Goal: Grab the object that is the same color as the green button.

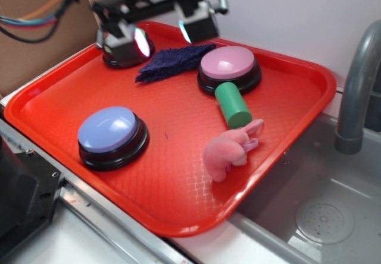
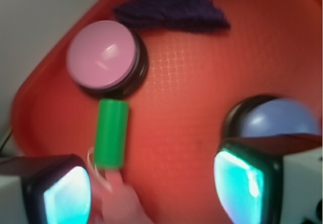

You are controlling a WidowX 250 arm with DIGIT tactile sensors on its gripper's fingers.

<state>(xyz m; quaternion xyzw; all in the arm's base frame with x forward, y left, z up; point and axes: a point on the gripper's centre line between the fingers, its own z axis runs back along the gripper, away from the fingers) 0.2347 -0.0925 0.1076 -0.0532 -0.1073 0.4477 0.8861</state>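
Green cylinder (image 1: 233,105) (image 2: 111,133), smooth, matte, lying flat

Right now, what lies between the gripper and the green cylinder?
In the exterior view, the dark blue cloth and the pink button sit between the gripper and the green cylinder, which lies against that button's near side.

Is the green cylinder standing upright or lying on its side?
On its side: the green cylinder lies lengthwise on the red tray, one end beside the pink button.
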